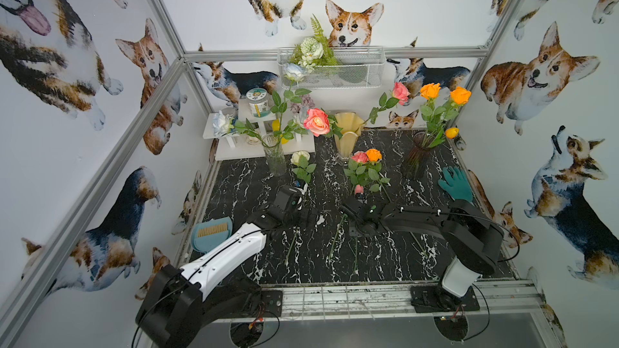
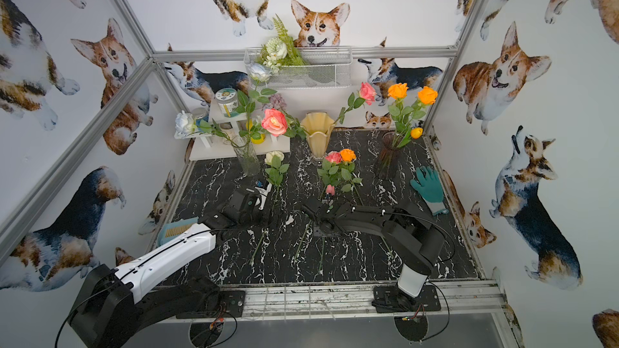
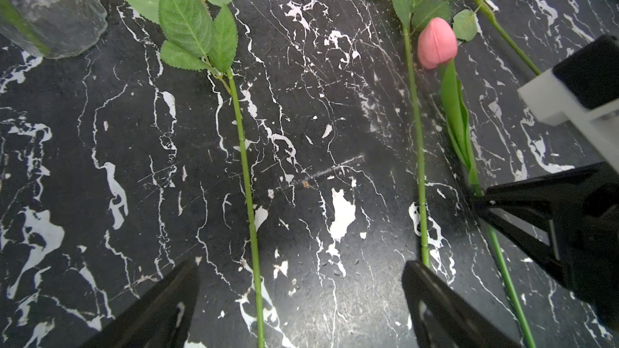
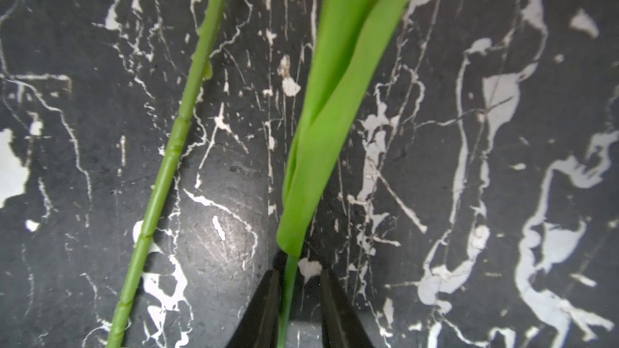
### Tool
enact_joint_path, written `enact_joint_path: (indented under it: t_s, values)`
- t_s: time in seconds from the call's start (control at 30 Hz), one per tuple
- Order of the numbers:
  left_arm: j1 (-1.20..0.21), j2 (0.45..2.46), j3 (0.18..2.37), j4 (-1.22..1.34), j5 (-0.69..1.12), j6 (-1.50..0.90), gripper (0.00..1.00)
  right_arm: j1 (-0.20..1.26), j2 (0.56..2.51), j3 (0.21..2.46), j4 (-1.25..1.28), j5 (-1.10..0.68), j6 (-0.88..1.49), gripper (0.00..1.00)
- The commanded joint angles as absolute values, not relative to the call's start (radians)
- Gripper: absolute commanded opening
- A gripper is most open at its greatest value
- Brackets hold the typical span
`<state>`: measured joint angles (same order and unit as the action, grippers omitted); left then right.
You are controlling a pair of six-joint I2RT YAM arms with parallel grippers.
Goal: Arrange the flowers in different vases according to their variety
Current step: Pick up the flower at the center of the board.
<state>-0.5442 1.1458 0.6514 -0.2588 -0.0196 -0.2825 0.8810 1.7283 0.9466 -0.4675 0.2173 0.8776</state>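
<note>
**A:** Where is the pink tulip (image 3: 437, 43) lying?

**B:** Near the middle of the counter (image 1: 469, 256). Its bud is pointing toward the back edge and its stem is running toward the front edge, just beside a rose stem (image 4: 167, 169).

**A:** And the right pincer (image 4: 299, 272)?

**B:** It is straddling the bare tulip stem (image 4: 288, 296) just below the leaf (image 4: 335, 112), jaws narrow. A sliver of counter is showing beside one finger, so I cannot tell whether it is gripping. The left pincer (image 3: 301, 264) is hanging released, jaws wide, over the white rose's stem (image 3: 246, 169).

**A:** How is the tulip going to handle?

**B:** Light, I am guessing — a thin, bendy stem and a soft bud. The bare stem is looking like the better hold, since the smooth leaf would likely slip or fold. Held that low, the bud end may be sagging on the way to the cream-yellow vase (image 1: 348, 142).
</note>
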Motion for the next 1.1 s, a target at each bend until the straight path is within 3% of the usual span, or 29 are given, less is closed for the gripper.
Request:
enact_joint_path:
  t_s: [0.0, 0.1, 0.27, 0.57, 1.07]
  values:
    - [-0.543, 1.152, 0.662, -0.261, -0.019, -0.281, 1.00, 0.879, 1.802, 0.911, -0.482, 0.082, 0.864, 0.19]
    - [-0.543, 1.149, 0.660, -0.266, -0.021, -0.282, 1.00, 0.879, 1.826, 0.892, -0.439, 0.039, 0.867, 0.16]
    - [-0.543, 1.146, 0.660, -0.271, -0.025, -0.279, 1.00, 0.879, 1.835, 0.863, -0.393, 0.016, 0.888, 0.00]
    - [-0.541, 1.155, 0.662, -0.272, -0.023, -0.278, 1.00, 0.874, 1.732, 0.825, -0.377, 0.094, 0.925, 0.00]
    - [-0.541, 1.156, 0.662, -0.266, -0.022, -0.284, 1.00, 0.875, 1.337, 0.832, -0.478, 0.354, 0.939, 0.00]
